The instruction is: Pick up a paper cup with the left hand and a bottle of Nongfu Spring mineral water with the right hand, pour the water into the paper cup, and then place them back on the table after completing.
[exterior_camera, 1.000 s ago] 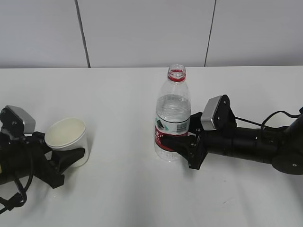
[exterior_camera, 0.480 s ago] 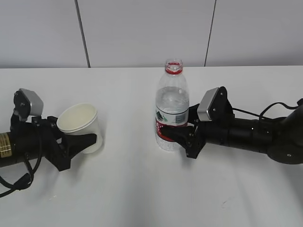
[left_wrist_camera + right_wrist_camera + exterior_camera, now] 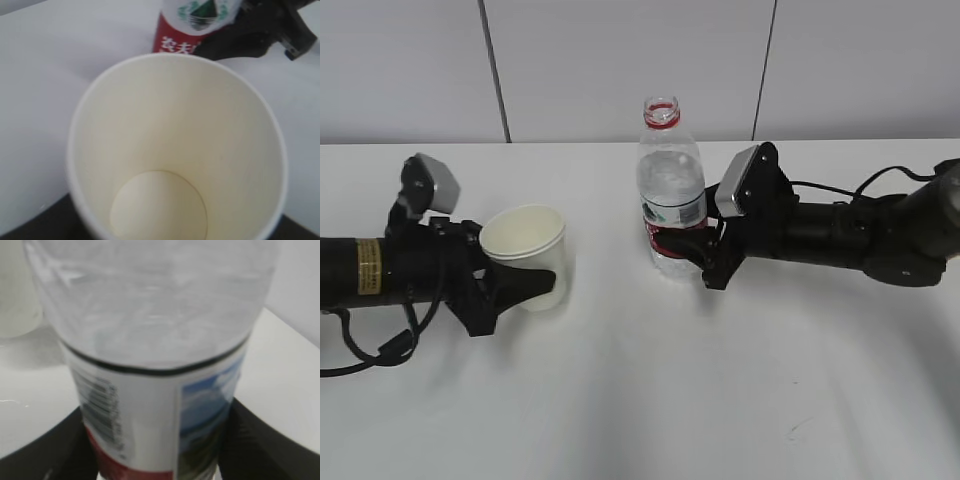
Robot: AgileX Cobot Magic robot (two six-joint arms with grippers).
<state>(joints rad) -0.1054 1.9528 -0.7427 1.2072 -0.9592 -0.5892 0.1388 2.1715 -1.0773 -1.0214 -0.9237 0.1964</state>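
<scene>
My left gripper is shut on a cream paper cup and holds it upright above the white table, left of centre. The left wrist view looks down into the empty cup. My right gripper is shut on the lower part of a clear, uncapped Nongfu Spring water bottle with a red and white label, held upright off the table. In the right wrist view the bottle fills the frame between the black fingers. Cup and bottle are about a hand's width apart.
A grey panelled wall stands behind the table's back edge. The bottle's label and the right gripper show past the cup's rim in the left wrist view.
Both arms have lifted their objects off the table. The cup has moved up and to the right, the bottle up and slightly left, so they are closer together.
</scene>
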